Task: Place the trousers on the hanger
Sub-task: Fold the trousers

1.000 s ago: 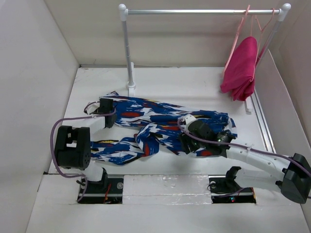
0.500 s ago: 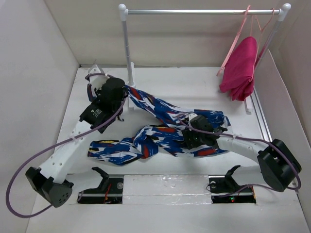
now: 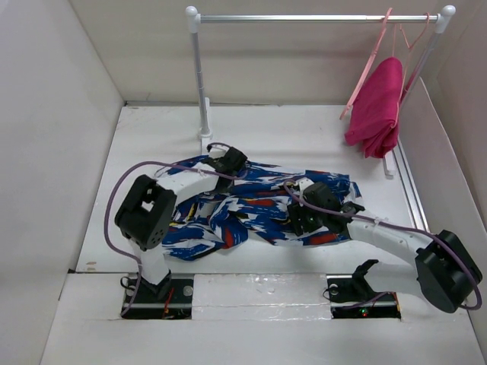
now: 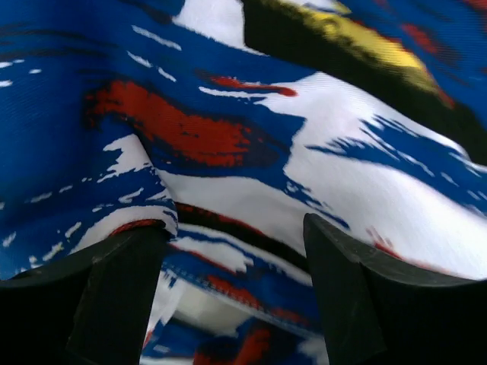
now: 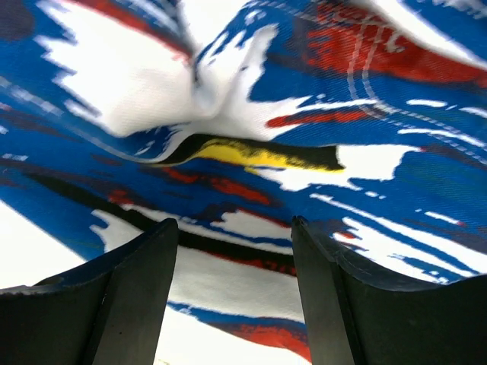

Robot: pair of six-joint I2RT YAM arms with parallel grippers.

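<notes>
Surface [image 3: 152,137]: white, walled on three sides; it carries the whole of the trousers.
Trousers [image 3: 251,201]: printed blue, white and red, lying crumpled and partly folded across the middle of the surface, well apart from the hanger.
Rail [image 3: 304,17]: silver, on white posts at the far side; no part of the trousers is on it.
Magenta garment [image 3: 378,106]: hangs at the right end of the rail, not part of the job.
Hanger [image 3: 368,67]: thin, light pink, hooked at the right end of the rail beside the magenta garment; nothing printed is threaded through it.
Left pincer [image 3: 228,160]: low over the far edge of the trousers, fingers spread, nothing pinched.
Right pincer [image 3: 304,217]: low over the right part of the trousers, fingers spread, nothing pinched.
Done: judged nothing final; the cloth is only gathered near the middle.
Left to do: grip the trousers, bring them to the hanger, drape them through its body.
Top view alone: shows the hanger, the rail and both arms' reach.
Left wrist view alone: shows the gap of the left pincer [image 4: 236,296] with cloth bulging just beyond the tips.
Right wrist view alone: shows the gap of the right pincer [image 5: 236,296] above a yellow-edged fold, with bare surface at the lower left.
</notes>
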